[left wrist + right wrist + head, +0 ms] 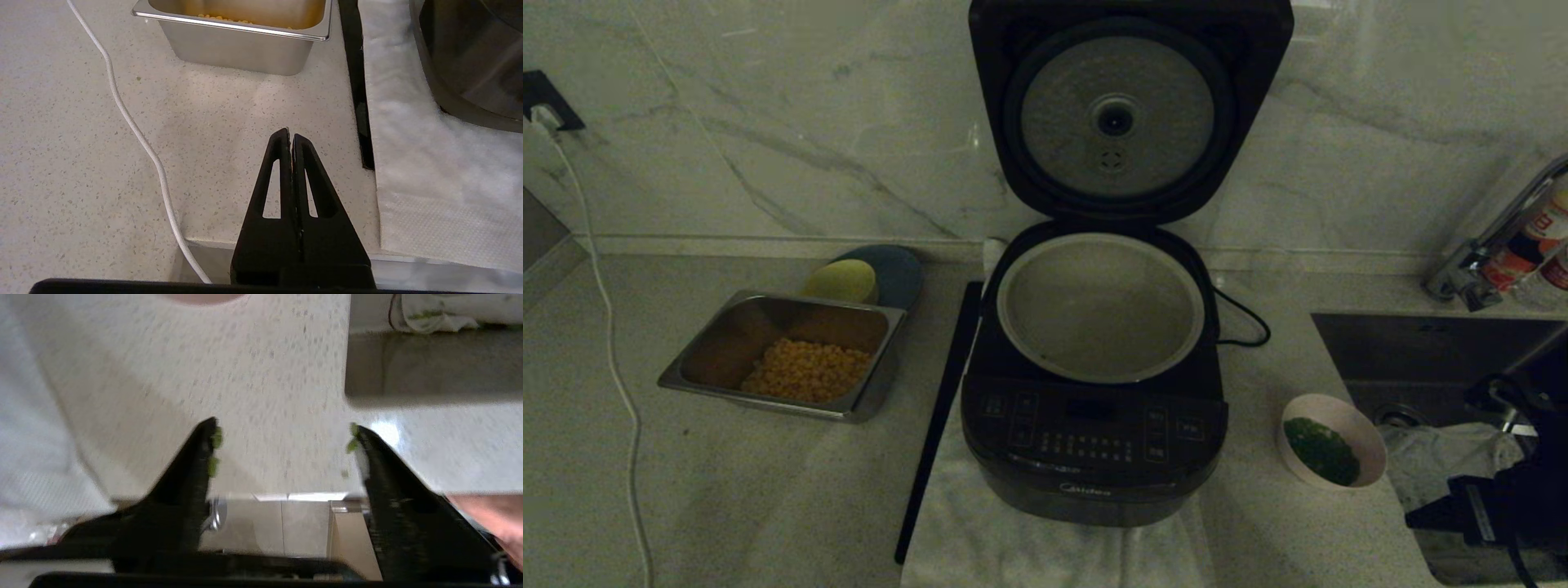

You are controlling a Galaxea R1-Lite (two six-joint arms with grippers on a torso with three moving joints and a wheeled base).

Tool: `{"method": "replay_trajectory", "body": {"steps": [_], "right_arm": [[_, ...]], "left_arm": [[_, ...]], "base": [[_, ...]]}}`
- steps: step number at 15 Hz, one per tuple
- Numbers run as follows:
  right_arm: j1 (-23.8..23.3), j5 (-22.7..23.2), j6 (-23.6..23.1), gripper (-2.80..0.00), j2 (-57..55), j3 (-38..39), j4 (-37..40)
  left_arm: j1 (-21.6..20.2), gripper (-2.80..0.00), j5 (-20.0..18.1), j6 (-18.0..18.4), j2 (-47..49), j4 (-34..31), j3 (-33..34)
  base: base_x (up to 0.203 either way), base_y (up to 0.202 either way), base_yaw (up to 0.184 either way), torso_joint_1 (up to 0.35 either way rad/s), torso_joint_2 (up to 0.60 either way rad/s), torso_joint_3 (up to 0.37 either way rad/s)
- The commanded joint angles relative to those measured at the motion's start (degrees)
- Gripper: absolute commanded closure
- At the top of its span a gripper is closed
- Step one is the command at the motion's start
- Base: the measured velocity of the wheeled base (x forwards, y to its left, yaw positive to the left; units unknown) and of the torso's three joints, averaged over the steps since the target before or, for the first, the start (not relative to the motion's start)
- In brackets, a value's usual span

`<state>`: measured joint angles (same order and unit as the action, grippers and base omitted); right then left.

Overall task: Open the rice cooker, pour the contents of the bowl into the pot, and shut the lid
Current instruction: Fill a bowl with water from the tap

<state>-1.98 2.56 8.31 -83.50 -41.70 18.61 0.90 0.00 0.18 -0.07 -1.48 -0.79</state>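
Head view
Rice cooker: you see the rice cooker (1093,441) in the middle of the counter (768,506), standing on a white towel (1045,547).
Lid: the lid (1129,106) stands upright on its hinge at the back, its silver inner plate facing you.
Pot: the pot (1100,306) sits in the cooker body; you see only its bare grey inside.
Bowl: the bowl (1331,451) rests on the counter to the cooker's right, near the sink (1429,351), apart from the cooker.
Contents: the chopped greens (1321,449) lie inside the bowl.
Other items: a steel tray (784,355) with yellow kernels (807,371) sits to the cooker's left, a yellow-green bowl (841,282) behind it.
Right arm: you find it dark at the lower right edge, over the sink and right of the bowl.

Left wrist view
Left gripper: the left gripper (290,136) hangs over bare counter near its front edge, fingers pressed together on nothing.
Nearby: the tray lies ahead of it, a white cable (139,134) to one side, the towel and cooker to the other.

Right wrist view
Right gripper: the right gripper (284,437) has its fingers spread wide, grasping nothing, over speckled counter.
Fingertips: green flecks cling to the fingertips (208,433).
Bowl: you catch only a sliver of its pale rim at the frame edge, well ahead of the fingers.
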Motion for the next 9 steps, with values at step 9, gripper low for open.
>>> {"method": "replay_trajectory", "body": {"steps": [9], "right_arm": [[-4.96,3.32,0.74,-2.80,-11.48,0.92,-11.46]], "left_arm": [[-0.02,0.00,0.00,-0.01,-0.01,-0.02,0.00]], "base": [[0.000,0.000,0.000,0.000,0.00,0.000]]}}
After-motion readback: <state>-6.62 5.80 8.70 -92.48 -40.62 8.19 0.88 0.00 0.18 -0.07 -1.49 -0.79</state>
